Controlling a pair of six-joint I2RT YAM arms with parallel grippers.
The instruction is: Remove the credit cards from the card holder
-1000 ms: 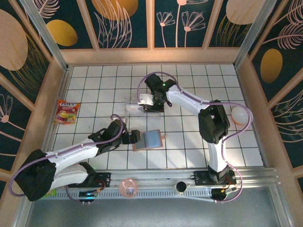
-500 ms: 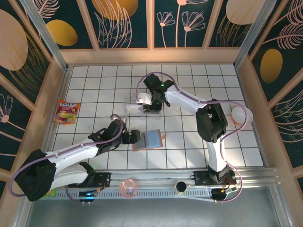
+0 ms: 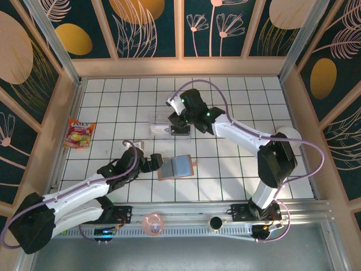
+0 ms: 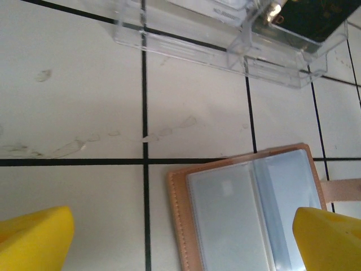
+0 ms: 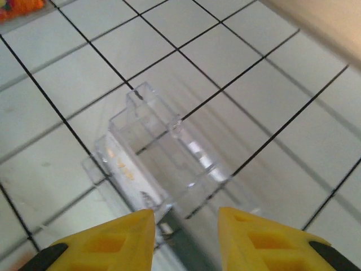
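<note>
The card holder [image 3: 179,167] lies open on the tiles, tan with a grey-blue inner panel [image 4: 242,217]. My left gripper [image 3: 159,164] is open at its left edge, yellow fingertips [image 4: 35,240] wide apart on either side of it. The clear tray [image 3: 159,127] sits further back. In the left wrist view a black credit card [image 4: 307,17] and a whitish one [image 4: 211,4] lie in it. My right gripper [image 5: 186,240] hangs part open high above the tray [image 5: 161,155], nothing between its fingers. A dark card [image 5: 189,251] shows below the gap and the whitish card [image 5: 128,169] lies to the left.
A red-yellow snack packet [image 3: 79,134] lies at the left wall. A white bowl [image 3: 286,137] sits at the right behind the right arm. A pink bowl [image 3: 153,223] rests on the front rail. Wooden walls enclose the tiled floor.
My right gripper has gone from shut to part open over the tray, and its arm has swung out to the right. The left arm has shifted slightly and stays open by the card holder.
</note>
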